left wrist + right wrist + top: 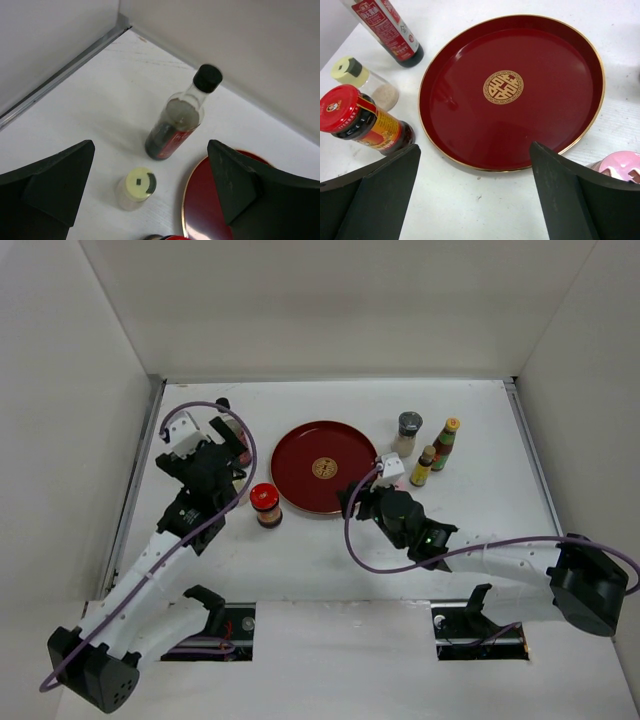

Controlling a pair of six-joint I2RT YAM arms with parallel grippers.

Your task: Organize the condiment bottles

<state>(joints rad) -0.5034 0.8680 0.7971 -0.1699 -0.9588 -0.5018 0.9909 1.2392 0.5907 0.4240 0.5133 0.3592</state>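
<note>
White counter [300, 400], boxed in by pale walls.
Closed off by a plain matte back wall [330, 300], left wall [60, 440] and right wall [590, 370], all off-white and bare. Edged with a thin grey metal strip [135, 480] along the left foot and another on the right. Faintly scuffed on top. Lit softly and evenly, with only weak shadows.

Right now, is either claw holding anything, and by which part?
Nothing is held. The left claw is open, with the black-capped bottle and cream-capped jar untouched ahead; the right claw is open, facing the red plate.
</note>
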